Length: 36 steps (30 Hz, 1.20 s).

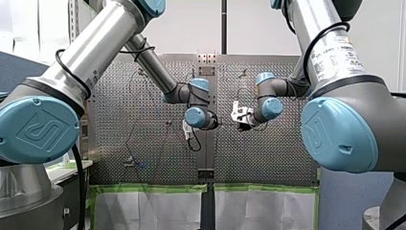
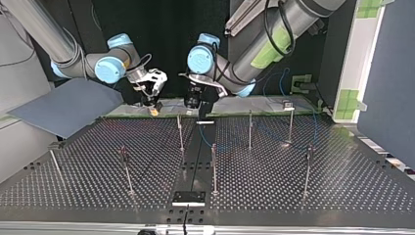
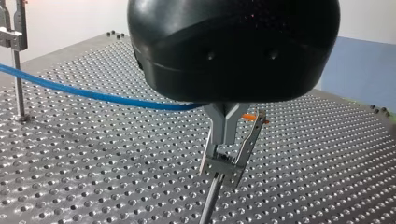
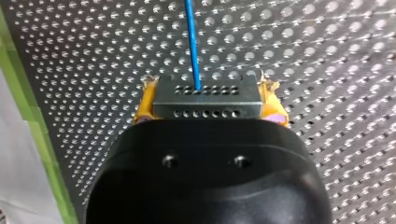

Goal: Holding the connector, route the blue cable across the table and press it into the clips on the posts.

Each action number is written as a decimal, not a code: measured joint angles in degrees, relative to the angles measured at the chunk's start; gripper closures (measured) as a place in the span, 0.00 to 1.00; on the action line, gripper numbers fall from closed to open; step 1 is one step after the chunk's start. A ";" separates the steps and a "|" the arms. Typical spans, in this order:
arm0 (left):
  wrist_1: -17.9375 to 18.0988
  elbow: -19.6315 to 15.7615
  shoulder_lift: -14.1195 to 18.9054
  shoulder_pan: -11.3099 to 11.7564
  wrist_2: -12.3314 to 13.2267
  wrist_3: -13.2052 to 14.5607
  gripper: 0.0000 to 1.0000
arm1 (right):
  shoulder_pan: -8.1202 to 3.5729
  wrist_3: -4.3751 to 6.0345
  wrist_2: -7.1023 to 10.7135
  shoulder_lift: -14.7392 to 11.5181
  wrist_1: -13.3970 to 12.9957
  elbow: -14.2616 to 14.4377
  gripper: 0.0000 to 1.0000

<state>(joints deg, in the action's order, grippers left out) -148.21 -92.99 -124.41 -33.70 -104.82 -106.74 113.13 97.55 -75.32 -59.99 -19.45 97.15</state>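
My right gripper (image 4: 205,109) is shut on a grey connector (image 4: 205,98), which sits between its yellow pads (image 4: 144,106). The blue cable (image 4: 191,42) leaves the connector and runs ahead over the perforated table (image 4: 327,56). My left gripper (image 3: 219,142) has its metal fingers shut, with the tips right over a clip (image 3: 224,167) on a thin post (image 3: 210,200). The blue cable (image 3: 93,95) runs in from beside it and disappears behind the fingers; I see nothing pinched at the tips. In the top view my right gripper (image 2: 154,108) and left gripper (image 2: 201,113) hang close together at the far edge.
Several thin posts with clips stand on the table, among them one (image 2: 213,169) near the middle and one (image 2: 307,171) at the top view's right. Another post (image 3: 17,70) stands beside my left gripper. A black plate (image 2: 188,197) lies at the near edge, a grey sheet (image 2: 63,105) at the left.
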 joint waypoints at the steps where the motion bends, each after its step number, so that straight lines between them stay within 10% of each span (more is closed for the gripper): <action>1: 0.19 0.00 -0.01 0.17 0.25 -0.13 0.99 | -0.02 0.01 -0.01 0.03 -0.42 0.33 1.00; 16: 1.45 -0.04 -0.22 2.82 3.86 -1.81 0.99 | -2.84 1.84 3.55 0.31 -6.93 -0.28 1.00; 36: 3.07 3.24 -3.64 5.00 6.08 -2.14 0.99 | -5.58 1.96 4.94 1.68 -7.61 -0.65 1.00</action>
<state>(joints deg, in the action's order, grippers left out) -145.14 -89.75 -128.05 -28.69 -98.74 -108.87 107.55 99.51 -70.38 -58.31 -27.06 96.49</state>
